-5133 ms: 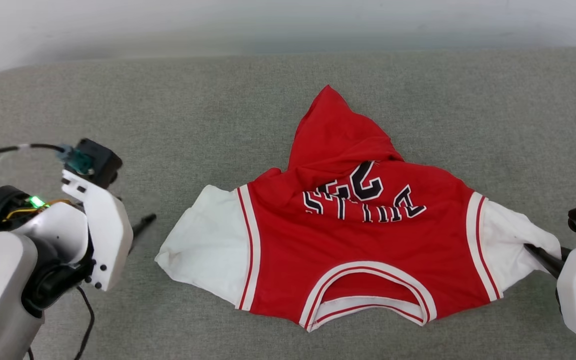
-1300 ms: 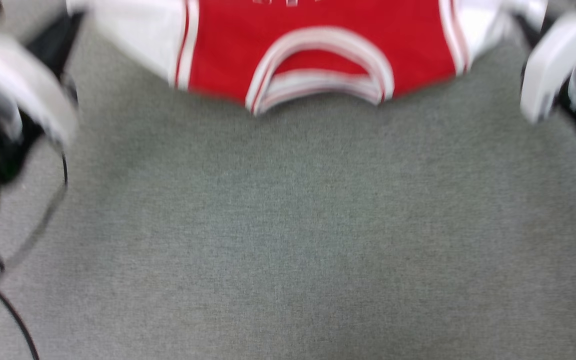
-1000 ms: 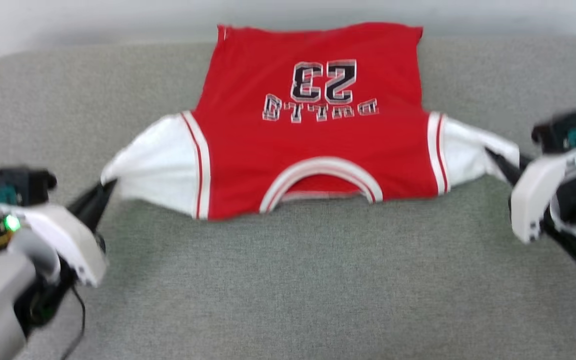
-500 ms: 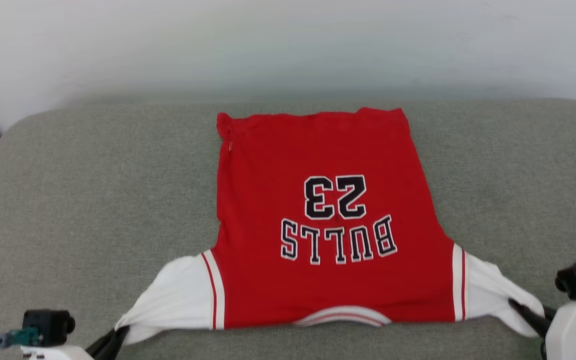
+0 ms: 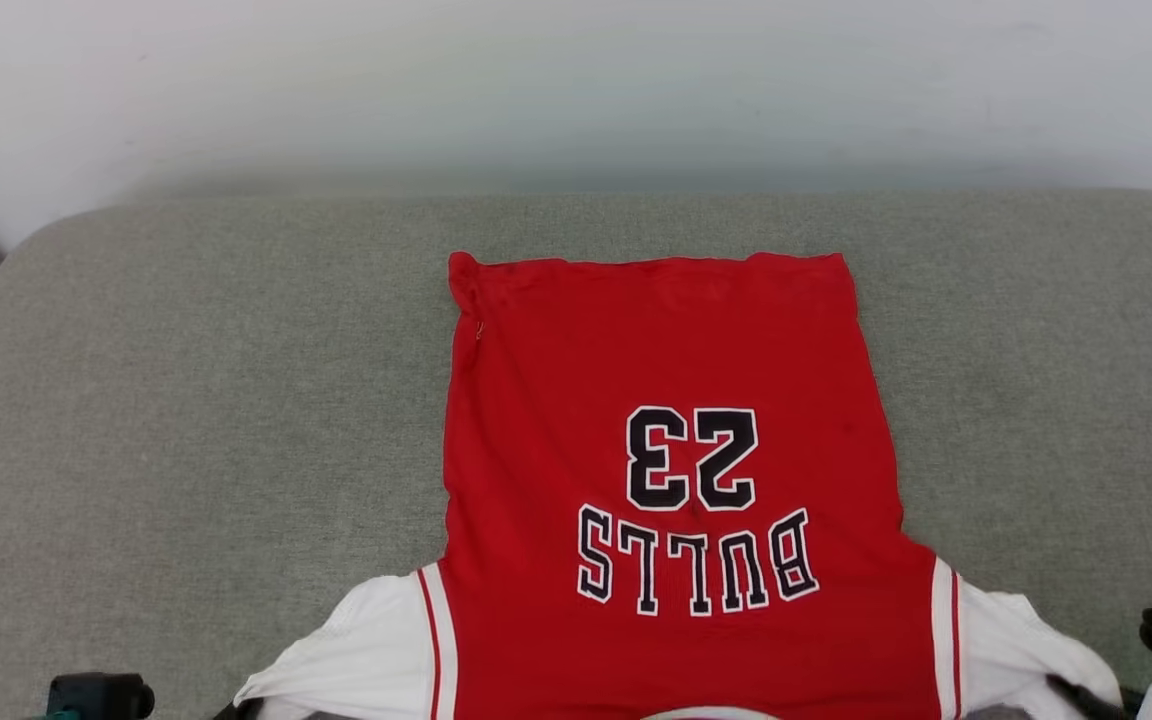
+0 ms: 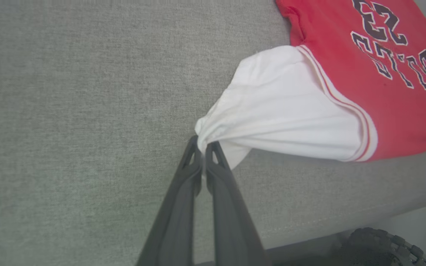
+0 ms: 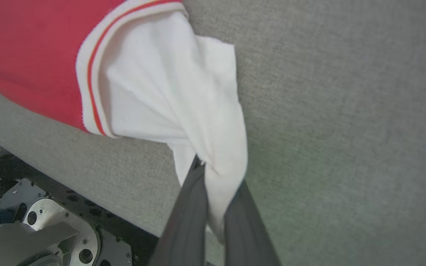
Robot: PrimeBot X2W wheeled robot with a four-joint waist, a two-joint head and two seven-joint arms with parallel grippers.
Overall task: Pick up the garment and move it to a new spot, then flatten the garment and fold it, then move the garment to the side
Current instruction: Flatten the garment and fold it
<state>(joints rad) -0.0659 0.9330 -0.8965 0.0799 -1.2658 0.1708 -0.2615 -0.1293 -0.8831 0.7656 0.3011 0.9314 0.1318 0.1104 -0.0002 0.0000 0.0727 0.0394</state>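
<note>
The garment [image 5: 656, 400] lies spread on the grey cushion with its lettering and number facing up, hem at the far side and neckline at the head view's bottom edge. My left gripper [image 6: 202, 146] is shut on the tip of one white sleeve [image 6: 279, 111], which is pulled taut. My right gripper [image 7: 216, 177] is shut on the other white sleeve [image 7: 161, 92], with cloth bunched between its fingers. In the head view a dark finger [image 5: 1086, 695] shows at the right sleeve's end.
The grey cushioned surface [image 5: 186, 400] reaches to a pale wall [image 5: 576, 90] at the back. Its near edge runs close under both sleeves in the wrist views. Below that edge sit the robot's base [image 7: 31, 221] and a wheel [image 6: 375, 244].
The head camera has swung about. The crumpled garment now lies stretched flat, drawn toward the near edge. My left gripper, free five seconds ago, now holds a sleeve; the right keeps its hold.
</note>
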